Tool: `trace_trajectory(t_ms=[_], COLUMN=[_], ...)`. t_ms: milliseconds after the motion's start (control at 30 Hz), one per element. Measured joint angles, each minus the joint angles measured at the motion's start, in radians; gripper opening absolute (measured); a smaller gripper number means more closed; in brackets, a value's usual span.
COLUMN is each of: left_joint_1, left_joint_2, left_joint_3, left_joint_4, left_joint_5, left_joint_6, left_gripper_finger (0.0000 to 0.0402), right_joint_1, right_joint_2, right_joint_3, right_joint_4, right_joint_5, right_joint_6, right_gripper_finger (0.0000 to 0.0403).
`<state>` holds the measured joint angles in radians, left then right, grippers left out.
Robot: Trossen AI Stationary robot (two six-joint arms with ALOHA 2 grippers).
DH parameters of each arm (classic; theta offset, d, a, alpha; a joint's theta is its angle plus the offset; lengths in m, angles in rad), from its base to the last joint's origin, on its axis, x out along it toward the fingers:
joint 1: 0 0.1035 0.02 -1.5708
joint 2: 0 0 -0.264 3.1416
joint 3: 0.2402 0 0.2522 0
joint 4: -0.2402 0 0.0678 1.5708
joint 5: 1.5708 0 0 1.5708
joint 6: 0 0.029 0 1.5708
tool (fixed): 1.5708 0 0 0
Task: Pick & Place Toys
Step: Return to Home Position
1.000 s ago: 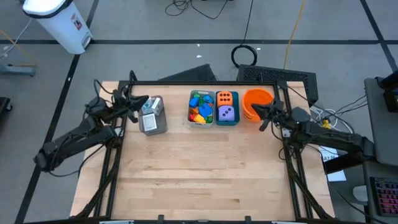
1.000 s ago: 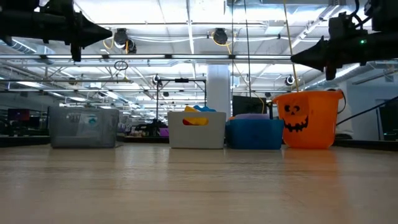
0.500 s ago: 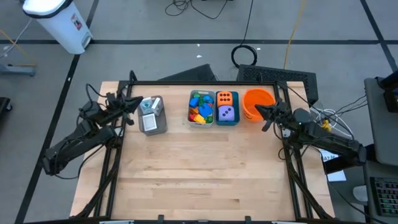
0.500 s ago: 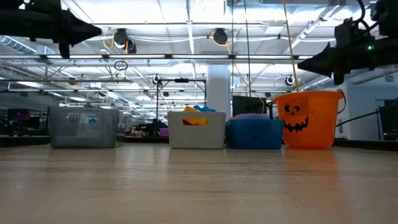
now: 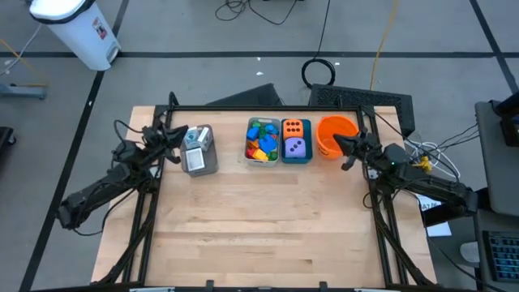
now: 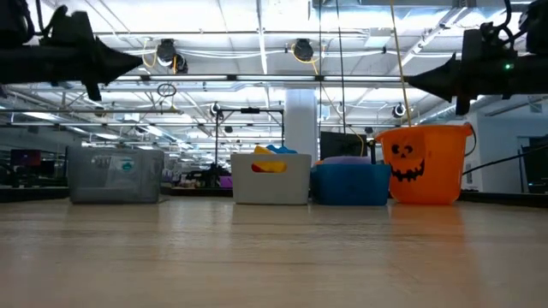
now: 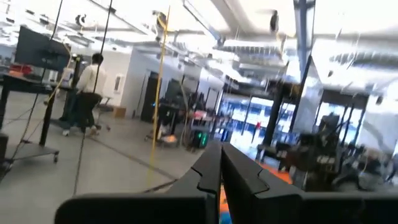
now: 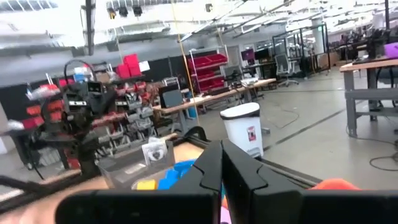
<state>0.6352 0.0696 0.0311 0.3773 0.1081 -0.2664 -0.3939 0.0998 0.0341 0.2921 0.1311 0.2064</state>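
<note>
The toys lie in bins along the far edge. Coloured bricks [image 5: 261, 140] fill a white bin [image 6: 271, 180]. An orange die [image 5: 295, 127] and a purple die [image 5: 297, 148] sit in a teal bin [image 6: 349, 185]. White packets [image 5: 195, 139] lie in a grey bin [image 6: 115, 174]. My left gripper [image 5: 180, 133] hangs shut in the air beside the grey bin, level with it at the table's left edge [image 6: 137, 61]. My right gripper [image 5: 337, 140] is shut too, high over the orange bucket's right rim [image 6: 409, 82]. In both wrist views the fingers [image 7: 221, 163] [image 8: 222, 155] lie together with nothing between them.
An orange bucket [image 5: 335, 135] with a black face [image 6: 425, 164] stands right of the teal bin. The bare wooden table [image 5: 259, 219] stretches from the bins to the near edge. A black frame borders the table's sides. A person shows far off in the room [image 7: 87, 93].
Both grippers have sunk a little, staying shut and holding nothing. My left gripper has also drawn back a bit from the grey bin toward the table's left edge. The toys and bins have not moved.
</note>
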Motion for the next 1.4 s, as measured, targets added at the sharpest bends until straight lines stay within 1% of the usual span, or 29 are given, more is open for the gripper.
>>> trace_trajectory(t_ms=[200,367,467,567,933,1067,1400], left_joint_1=[0.0,0.0,0.0,0.0,0.0,0.0,0.0], left_joint_2=[0.007,0.008,0.009,0.009,0.009,0.008,0.009], left_joint_3=[-0.017,-0.016,-0.016,-0.016,-0.016,-0.016,-0.015], left_joint_4=[-0.1,-0.109,-0.112,-0.113,-0.112,-0.112,-0.112], left_joint_5=[-0.006,0.003,0.004,0.004,0.004,0.005,0.005], left_joint_6=[0.021,0.023,0.021,0.021,0.021,0.02,0.02], left_gripper_finger=[0.0005,0.0029,0.0039,0.0041,0.0042,0.0042,0.0042], right_joint_1=[0.0,0.0,0.0,0.0,0.0,0.0,0.001], right_joint_2=[0.001,0.001,0.001,0.001,0.001,0.001,0.002], right_joint_3=[-0.002,-0.002,-0.003,-0.003,-0.003,-0.004,-0.004], right_joint_4=[-0.016,-0.013,-0.012,-0.012,-0.012,0.02,0.025], right_joint_5=[0.001,0.002,0.001,-0.001,-0.001,0.055,0.051], right_joint_6=[-0.09,-0.141,-0.124,-0.088,-0.094,-0.004,0.017], right_gripper_finger=[0.0,0.0,0.0,0.0,0.0004,0.0002,0.0001])
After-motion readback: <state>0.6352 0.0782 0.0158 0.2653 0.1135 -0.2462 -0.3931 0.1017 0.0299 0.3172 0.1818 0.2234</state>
